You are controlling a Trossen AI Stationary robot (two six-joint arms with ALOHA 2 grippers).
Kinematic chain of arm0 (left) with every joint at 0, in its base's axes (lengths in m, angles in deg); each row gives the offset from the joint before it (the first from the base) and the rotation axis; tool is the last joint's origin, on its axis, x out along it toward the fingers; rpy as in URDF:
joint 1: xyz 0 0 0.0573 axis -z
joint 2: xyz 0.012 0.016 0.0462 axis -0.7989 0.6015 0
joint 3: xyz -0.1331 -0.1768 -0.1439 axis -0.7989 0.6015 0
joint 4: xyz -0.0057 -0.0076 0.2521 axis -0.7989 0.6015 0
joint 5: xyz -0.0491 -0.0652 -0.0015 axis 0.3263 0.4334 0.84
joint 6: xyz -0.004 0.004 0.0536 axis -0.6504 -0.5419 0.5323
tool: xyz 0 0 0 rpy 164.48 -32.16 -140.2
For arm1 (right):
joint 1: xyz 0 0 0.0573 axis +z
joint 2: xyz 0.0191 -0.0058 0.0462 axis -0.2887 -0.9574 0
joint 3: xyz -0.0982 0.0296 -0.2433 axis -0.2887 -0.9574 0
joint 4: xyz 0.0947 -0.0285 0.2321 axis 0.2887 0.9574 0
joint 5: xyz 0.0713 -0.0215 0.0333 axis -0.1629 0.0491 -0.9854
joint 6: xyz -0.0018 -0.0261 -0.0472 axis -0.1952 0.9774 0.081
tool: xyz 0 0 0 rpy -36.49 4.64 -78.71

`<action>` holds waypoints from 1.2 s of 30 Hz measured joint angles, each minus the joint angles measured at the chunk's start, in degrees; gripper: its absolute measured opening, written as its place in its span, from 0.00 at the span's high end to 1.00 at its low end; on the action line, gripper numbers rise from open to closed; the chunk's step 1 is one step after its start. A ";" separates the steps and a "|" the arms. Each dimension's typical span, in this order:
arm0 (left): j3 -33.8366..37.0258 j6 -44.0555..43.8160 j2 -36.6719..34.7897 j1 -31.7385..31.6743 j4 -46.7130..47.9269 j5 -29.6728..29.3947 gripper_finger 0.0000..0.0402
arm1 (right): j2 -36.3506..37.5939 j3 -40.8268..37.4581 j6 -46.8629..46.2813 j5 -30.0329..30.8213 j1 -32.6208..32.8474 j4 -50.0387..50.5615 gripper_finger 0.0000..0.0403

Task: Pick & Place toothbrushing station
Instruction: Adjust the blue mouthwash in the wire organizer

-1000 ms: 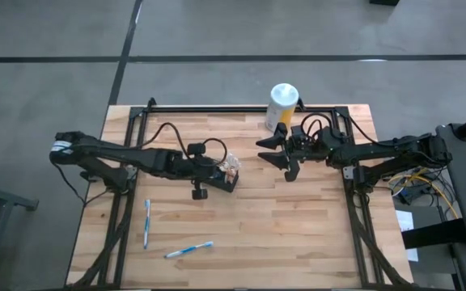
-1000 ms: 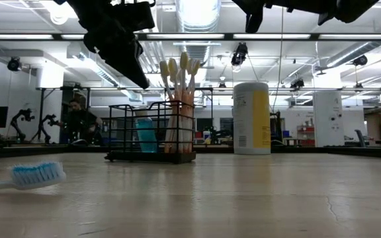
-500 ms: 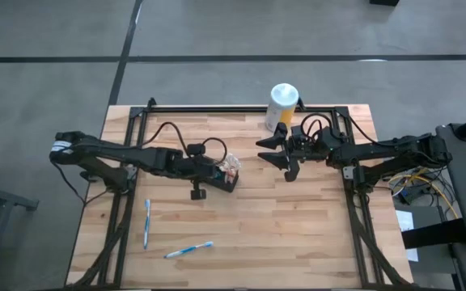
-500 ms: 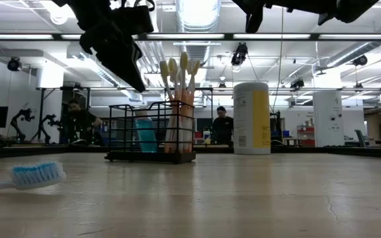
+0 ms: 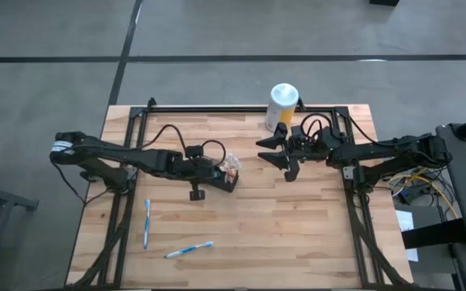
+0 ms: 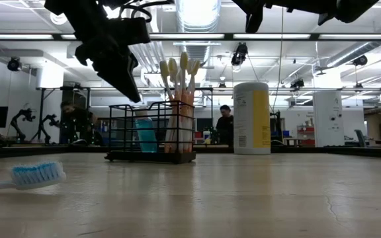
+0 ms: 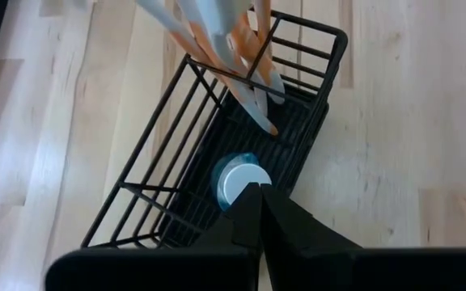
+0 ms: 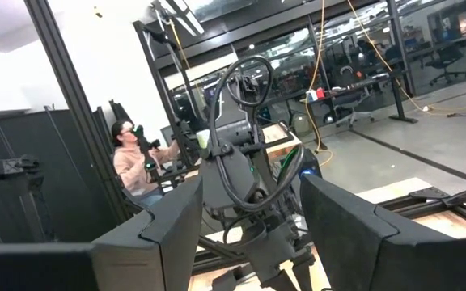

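Note:
The toothbrushing station, a black wire basket point(image 5: 231, 181), stands on its base on the wooden table. It holds several orange-and-white toothbrushes point(image 6: 179, 99) upright at one end and a blue bottle point(image 6: 145, 134) with a white cap point(image 7: 242, 180). My left gripper point(image 6: 136, 99) is shut and slants down just above the basket's left end point(image 7: 160, 145), over the bottle cap, with nothing between its fingers. My right gripper point(image 5: 285, 152) hangs open in the air to the basket's right, beside a white-and-yellow canister point(image 5: 282, 105).
Two blue toothbrushes point(image 5: 146, 222) point(image 5: 188, 250) lie flat near the table's front left; one's head shows in the low view point(image 6: 38, 174). The canister point(image 6: 251, 118) stands at the far edge. Bare wood point(image 5: 298, 234) spreads over the front right. People sit beyond the table.
My left gripper has sunk a little toward the basket's left end and stays shut. The basket and its contents have kept still.

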 joint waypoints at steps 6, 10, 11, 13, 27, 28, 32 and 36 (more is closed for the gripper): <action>-0.02 -0.06 0.00 -0.41 -0.09 -0.07 0.99 | 0.00 0.00 0.02 0.00 0.00 0.00 0.50; 0.00 -0.13 0.00 -1.16 -0.54 -0.61 0.98 | 0.00 0.00 0.01 0.00 0.00 0.00 0.50; 0.05 -0.14 0.00 -1.39 -0.78 -0.61 0.98 | 0.00 0.00 0.00 0.00 0.00 0.00 0.50; 0.53 -0.13 -0.04 -1.84 -1.48 -0.60 0.98 | 0.00 0.00 0.00 0.00 0.00 0.00 0.50; 4.04 -1.54 -0.20 -2.37 -7.20 -0.88 0.98 | 0.00 0.00 0.00 0.00 0.02 -0.01 0.50; 4.08 -1.50 -0.20 -2.42 -7.56 -1.23 0.99 | 0.00 0.00 0.02 0.00 0.02 0.00 0.50; 4.13 -1.42 -0.11 -2.55 -8.42 -3.03 0.99 | 0.00 0.00 0.02 0.00 0.02 -0.01 0.50; 4.17 -1.41 -0.09 -2.59 -8.40 -6.49 0.98 | 0.00 0.00 0.02 0.00 0.02 -0.02 0.50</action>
